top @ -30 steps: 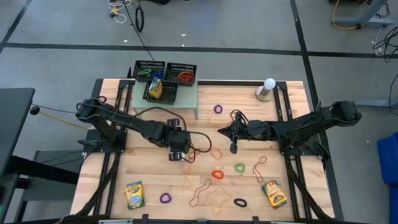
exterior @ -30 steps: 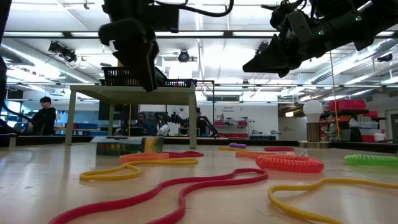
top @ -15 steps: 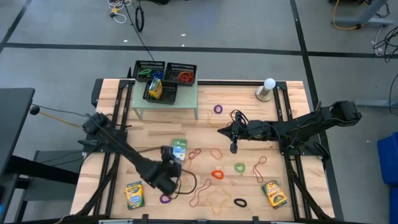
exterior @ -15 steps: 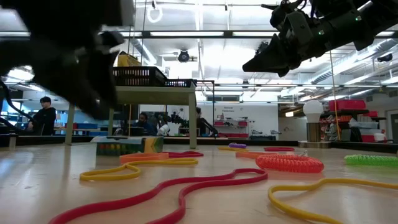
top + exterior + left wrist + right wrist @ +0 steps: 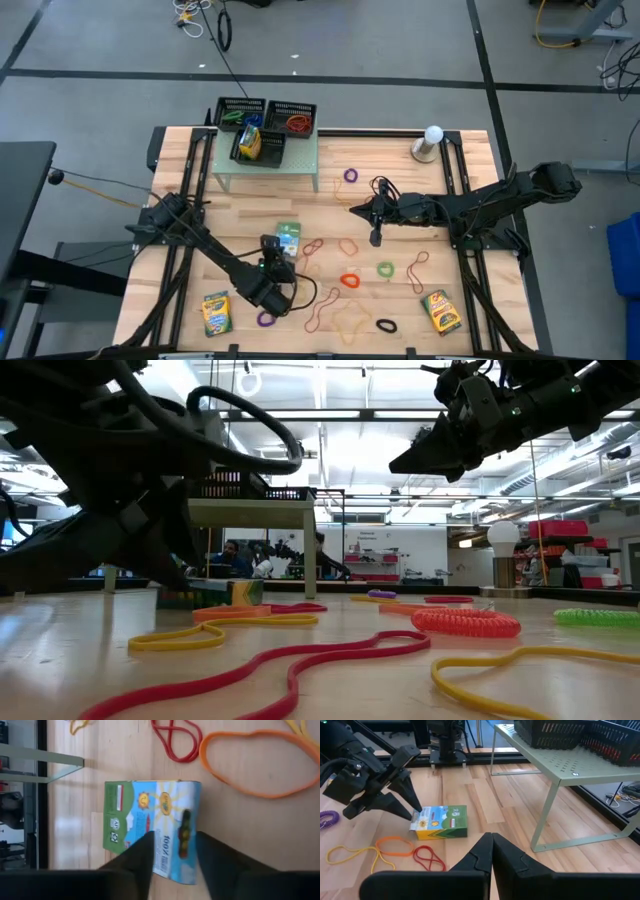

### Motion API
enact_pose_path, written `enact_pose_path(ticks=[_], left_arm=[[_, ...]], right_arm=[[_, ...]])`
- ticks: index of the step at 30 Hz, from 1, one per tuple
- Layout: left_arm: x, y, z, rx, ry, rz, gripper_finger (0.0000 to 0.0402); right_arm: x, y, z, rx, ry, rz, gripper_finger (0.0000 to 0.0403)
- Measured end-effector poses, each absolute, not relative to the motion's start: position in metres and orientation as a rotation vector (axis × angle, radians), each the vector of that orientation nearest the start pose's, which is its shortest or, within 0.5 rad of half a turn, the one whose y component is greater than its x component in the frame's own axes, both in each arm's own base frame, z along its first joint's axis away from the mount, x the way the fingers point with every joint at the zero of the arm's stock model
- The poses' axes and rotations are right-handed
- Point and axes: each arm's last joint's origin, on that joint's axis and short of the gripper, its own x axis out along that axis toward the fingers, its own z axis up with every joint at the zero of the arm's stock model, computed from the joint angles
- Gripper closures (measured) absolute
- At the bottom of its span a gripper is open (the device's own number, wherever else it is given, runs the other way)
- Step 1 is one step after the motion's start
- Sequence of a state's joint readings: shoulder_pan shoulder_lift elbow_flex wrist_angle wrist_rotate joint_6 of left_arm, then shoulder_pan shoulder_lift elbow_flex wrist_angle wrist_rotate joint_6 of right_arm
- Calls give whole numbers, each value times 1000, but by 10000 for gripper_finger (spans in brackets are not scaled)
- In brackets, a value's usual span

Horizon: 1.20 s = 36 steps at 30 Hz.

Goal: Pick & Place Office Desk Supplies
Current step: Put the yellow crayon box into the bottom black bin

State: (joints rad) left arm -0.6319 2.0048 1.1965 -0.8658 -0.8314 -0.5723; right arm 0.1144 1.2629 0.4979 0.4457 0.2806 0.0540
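From above we see the left tool low over the wooden tabletop, just in front of a crayon box that lies flat near the middle, in front of the pale green stand carrying the black mesh trays. Rubber bands lie scattered to the right of that box, and two more crayon boxes sit at the near edge, one at the left and one at the right. The right tool hangs well right of the box, its fingers pressed together and holding nothing. From tabletop height we see the left tool dark and close beside the box, with red, yellow and orange bands in front. Through the left wrist camera the two fingers stand apart, one on each side of the box's near end, over its printed face; we cannot tell whether they press on it. Through the right wrist camera the left tool reaches the box at its end, and the right arm's own fingers meet.
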Motion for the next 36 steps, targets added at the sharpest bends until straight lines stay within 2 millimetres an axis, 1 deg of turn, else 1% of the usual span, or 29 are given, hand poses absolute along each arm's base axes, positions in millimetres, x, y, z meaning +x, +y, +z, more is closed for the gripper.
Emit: enact_pose_path(ticks=[5,6,7,10,13,19,23,25,28,32,36], left_arm=[[282,-180,121,643,1109,472,361],[281,-180,121,652,1114,472,380],[280,-180,121,663,1122,472,390],[276,-176,122,691,1155,490,396],[272,-173,130,668,1157,521,397],[268,-170,163,552,1077,529,398],[266,-162,187,485,1034,530,399],[266,-160,193,440,1027,519,397],[269,-163,189,431,1057,471,371],[272,-171,166,493,1119,450,309],[275,-174,142,615,1159,456,252]], right_arm=[[248,21,199,-8,309,-173,387],[248,21,199,-7,309,-173,387],[248,21,199,-7,309,-173,387],[248,21,199,-7,309,-173,387],[248,21,199,-6,309,-173,387],[248,21,199,-13,310,-167,387],[250,21,196,-27,315,-159,384],[252,21,192,-38,329,-158,376],[257,22,183,-51,352,-157,356],[262,22,177,-68,349,-162,328],[262,22,176,-82,353,-160,311]])
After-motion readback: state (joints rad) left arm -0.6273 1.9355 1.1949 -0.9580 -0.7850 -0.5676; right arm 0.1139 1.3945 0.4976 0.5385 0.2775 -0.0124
